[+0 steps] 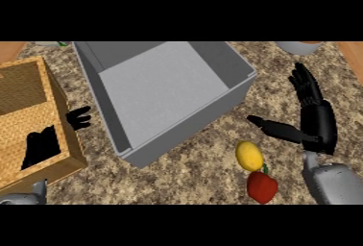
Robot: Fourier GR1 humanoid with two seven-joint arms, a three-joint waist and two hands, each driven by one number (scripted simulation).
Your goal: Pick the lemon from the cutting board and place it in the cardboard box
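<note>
- The right hand is open: its fingers are straight and spread, pointing away from the robot, the thumb stuck out sideways. They hold nothing.
- The lemon lies just below and inward of the thumb tip, near but not touching it, on the bare counter; no cutting board shows under it.
- Touching the lemon's near end is a red pepper.
- I judge the step to be the reach: bring the palm down over the lemon, thumb on one side and fingers on the other, closing across its short width and keeping off the pepper.
- Beyond the thumb, further inward, stands the grey box, open on top; it is the likely goal, and the lemon must clear its near wall.
- The left hand shows past that box, against a wicker basket; its fingers look straight and hold nothing.
</note>
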